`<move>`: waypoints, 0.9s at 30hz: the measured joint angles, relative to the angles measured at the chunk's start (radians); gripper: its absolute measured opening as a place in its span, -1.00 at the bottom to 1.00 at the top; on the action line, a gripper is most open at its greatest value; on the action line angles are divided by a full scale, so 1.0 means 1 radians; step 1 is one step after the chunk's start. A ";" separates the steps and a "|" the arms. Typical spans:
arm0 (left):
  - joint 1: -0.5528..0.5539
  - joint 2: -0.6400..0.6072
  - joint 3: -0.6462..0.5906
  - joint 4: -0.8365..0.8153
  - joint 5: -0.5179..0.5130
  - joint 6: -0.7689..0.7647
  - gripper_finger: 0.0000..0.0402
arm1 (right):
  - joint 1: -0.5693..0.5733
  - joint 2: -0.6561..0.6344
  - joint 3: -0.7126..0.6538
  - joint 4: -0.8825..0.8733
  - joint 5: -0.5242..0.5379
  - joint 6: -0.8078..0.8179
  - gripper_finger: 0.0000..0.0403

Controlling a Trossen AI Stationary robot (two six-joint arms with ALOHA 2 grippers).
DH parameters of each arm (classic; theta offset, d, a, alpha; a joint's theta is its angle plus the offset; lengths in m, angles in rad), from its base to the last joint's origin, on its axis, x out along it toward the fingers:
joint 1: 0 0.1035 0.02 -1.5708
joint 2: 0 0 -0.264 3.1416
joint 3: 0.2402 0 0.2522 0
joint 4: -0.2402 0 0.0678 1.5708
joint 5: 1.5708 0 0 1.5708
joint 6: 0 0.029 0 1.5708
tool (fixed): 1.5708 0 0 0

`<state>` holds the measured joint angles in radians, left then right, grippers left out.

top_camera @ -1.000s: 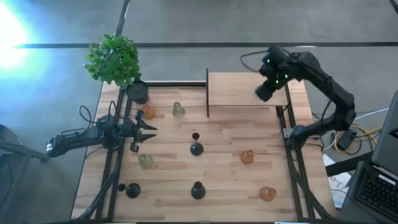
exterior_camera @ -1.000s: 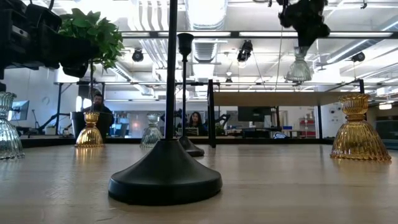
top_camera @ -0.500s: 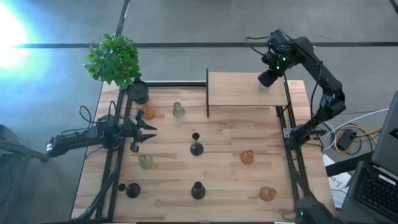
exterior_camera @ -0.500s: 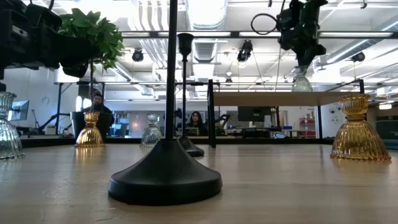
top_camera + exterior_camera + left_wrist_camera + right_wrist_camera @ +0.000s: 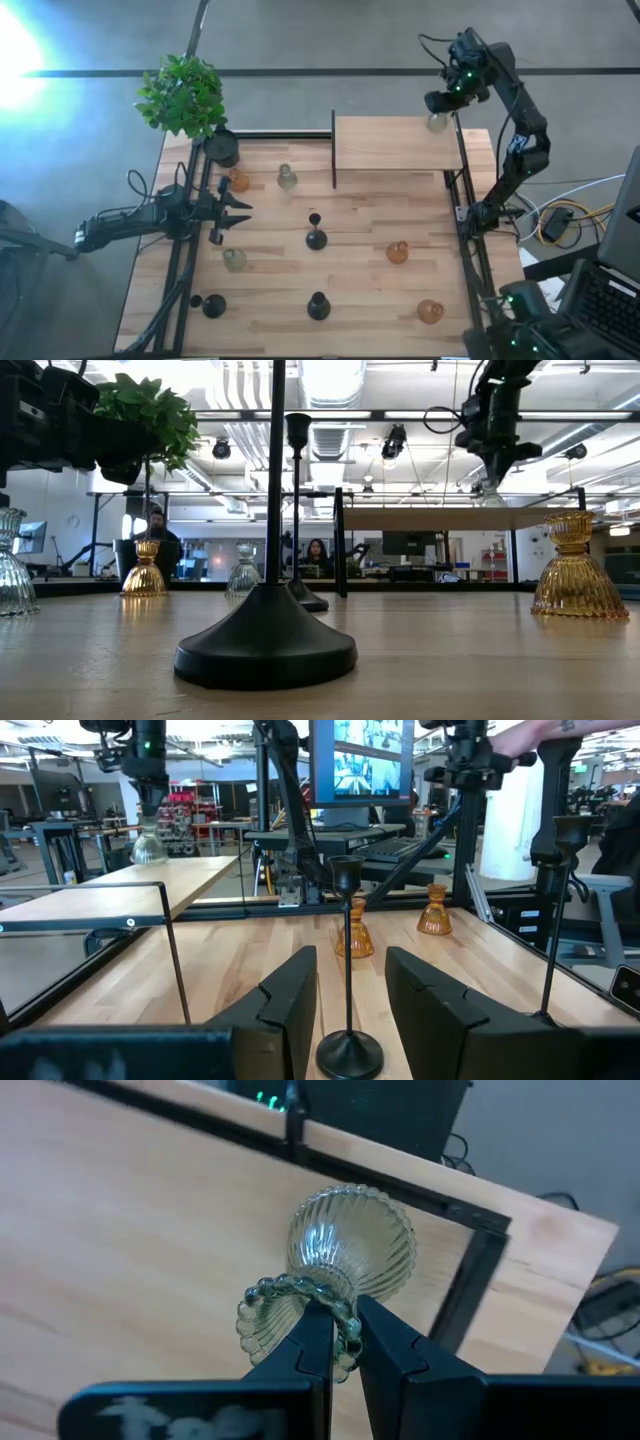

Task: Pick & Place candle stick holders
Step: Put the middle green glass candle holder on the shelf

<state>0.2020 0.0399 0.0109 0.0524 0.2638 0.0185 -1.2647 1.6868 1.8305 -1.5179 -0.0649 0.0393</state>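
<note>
right gripper (image 5: 333, 1342) pinches a clear holder (image 5: 335, 1265) over the raised wooden shelf (image 5: 390, 145).

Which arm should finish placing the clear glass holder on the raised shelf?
The right. Its gripper is already shut on the clear glass candle stick holder over the raised wooden shelf's far right corner. The left gripper waits open, raised over the table's left side.

Two dark jointed arms, black cables, green indicator lights
</note>
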 joint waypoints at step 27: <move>0.000 0.000 0.000 0.000 0.000 0.000 -0.37 | -0.051 0.014 -0.035 -0.018 -0.044 0.135 -0.91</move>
<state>0.2018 0.0400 0.0107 0.0521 0.2638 0.0185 -1.3155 1.7008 1.7955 -1.5360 -0.1093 0.1741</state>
